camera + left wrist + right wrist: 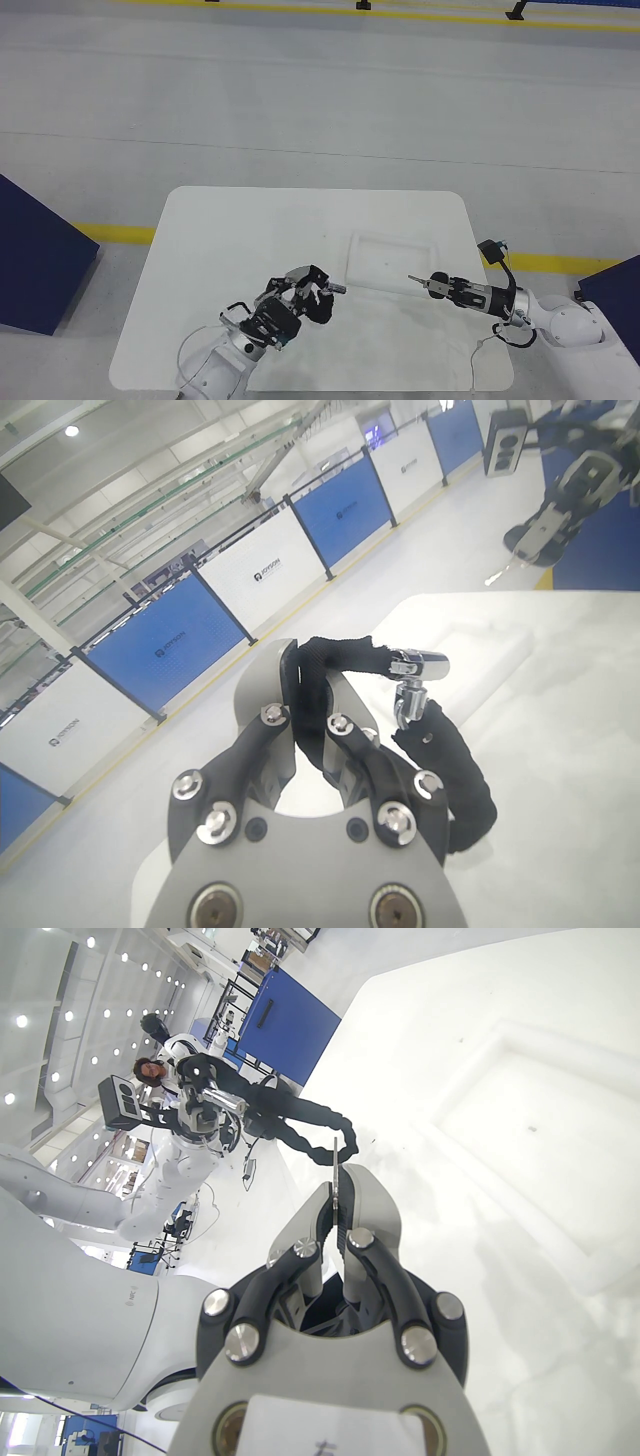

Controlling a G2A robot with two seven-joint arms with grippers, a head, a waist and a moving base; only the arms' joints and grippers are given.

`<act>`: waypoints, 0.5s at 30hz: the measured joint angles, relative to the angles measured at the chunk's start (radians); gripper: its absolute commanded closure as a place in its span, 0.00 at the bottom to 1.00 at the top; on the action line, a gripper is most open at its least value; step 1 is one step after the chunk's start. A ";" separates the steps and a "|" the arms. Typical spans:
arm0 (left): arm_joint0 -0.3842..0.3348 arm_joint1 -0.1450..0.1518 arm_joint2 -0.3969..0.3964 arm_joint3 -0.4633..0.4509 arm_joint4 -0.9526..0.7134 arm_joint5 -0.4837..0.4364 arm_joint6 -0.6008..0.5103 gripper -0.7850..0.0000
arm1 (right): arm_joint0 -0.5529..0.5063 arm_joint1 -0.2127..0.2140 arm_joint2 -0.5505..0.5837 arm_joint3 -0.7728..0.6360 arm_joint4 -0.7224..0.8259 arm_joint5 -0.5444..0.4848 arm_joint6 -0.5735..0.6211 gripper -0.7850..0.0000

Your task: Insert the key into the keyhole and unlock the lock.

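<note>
My left gripper point(296, 296) is held above the near left part of the white table point(230, 230), shut on the black fabric-covered cable point(350, 657) of a lock. The cable loops round, and its chrome lock cylinder point(422, 666) sticks out past the fingers toward the other arm. My right gripper point(440, 286) hovers to the right, shut on a thin metal key point(335, 1167) whose blade points at the lock point(227, 1100). A clear gap separates the key tip point(413, 279) from the cylinder point(336, 288). The key-holding gripper point(537, 545) faces the lock in the left wrist view.
A shallow white tray point(392, 262) lies on the table behind the gap between the grippers. Blue and white barrier panels point(165, 645) stand beyond the table, and a dark blue cabinet point(35, 260) stands to its left.
</note>
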 measured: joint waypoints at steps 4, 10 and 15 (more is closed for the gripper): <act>-0.043 -0.004 0.027 0.081 -0.137 -0.072 0.175 1.00 | 0.000 0.000 0.000 0.000 0.000 0.000 0.000 1.00; -0.102 -0.010 0.063 0.182 -0.265 -0.174 0.296 1.00 | 0.000 0.000 0.000 0.000 0.000 0.000 0.000 1.00; -0.129 -0.020 0.084 0.226 -0.410 -0.215 0.276 1.00 | 0.000 0.000 0.000 0.000 0.000 0.000 0.000 1.00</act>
